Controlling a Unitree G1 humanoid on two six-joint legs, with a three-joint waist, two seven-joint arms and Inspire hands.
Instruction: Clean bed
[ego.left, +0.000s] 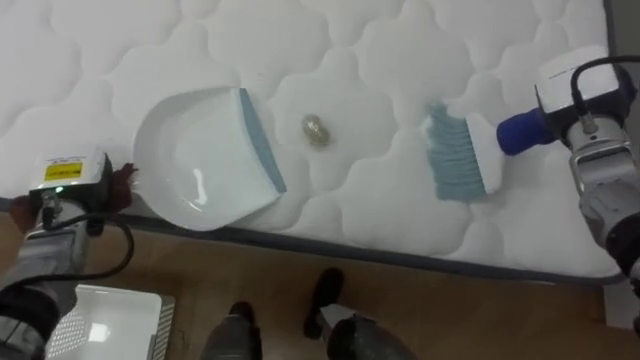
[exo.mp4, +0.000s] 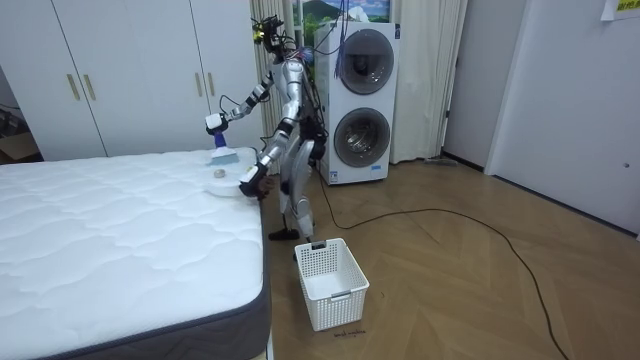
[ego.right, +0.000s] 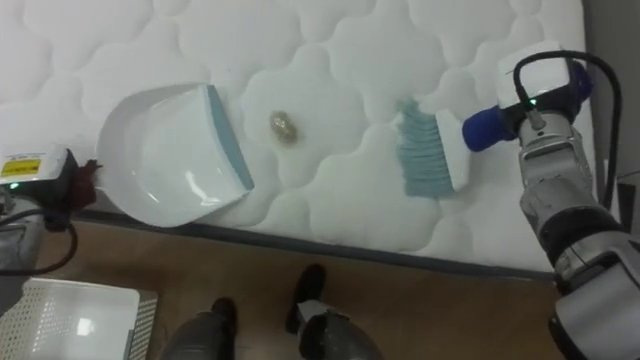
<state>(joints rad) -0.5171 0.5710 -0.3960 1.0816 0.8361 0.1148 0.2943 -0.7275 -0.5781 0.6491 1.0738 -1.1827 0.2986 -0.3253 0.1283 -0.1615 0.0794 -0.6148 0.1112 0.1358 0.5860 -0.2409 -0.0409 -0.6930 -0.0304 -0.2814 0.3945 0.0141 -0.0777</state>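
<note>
- Nearest us, a white mesh basket (ego.left: 163, 318) stands on the wood floor (ego.left: 480, 310) at the robot's left. The room view shows its solid white bottom.
- The robot stands at the side of the mattress (ego.left: 400, 60), close to its edge, with both arms reaching over it.
- At the near edge of the mattress lies a white dustpan (ego.left: 190, 150). Its bowl is bare white, and its blue lip is turned towards the robot's right.
- The left hand (ego.left: 88, 192) is at the dustpan's handle end, just over the mattress edge. We cannot tell how far it is closed, or whether it grips the handle.
- A small brownish scrap (ego.left: 318, 129) lies on the quilted surface just beyond the lip, between dustpan and brush and touching neither.
- The brush (ego.left: 462, 152), with pale blue bristles and a dark blue handle, is further right. We cannot tell if the bristles touch the mattress.
- The handle runs in under the right hand (ego.left: 575, 100). That hand is closed and grips it.
- Behind the robot we see a white wardrobe (exo.mp4: 130, 75), two stacked washers (exo.mp4: 362, 105) and a pale curtain (exo.mp4: 425, 80).
</note>
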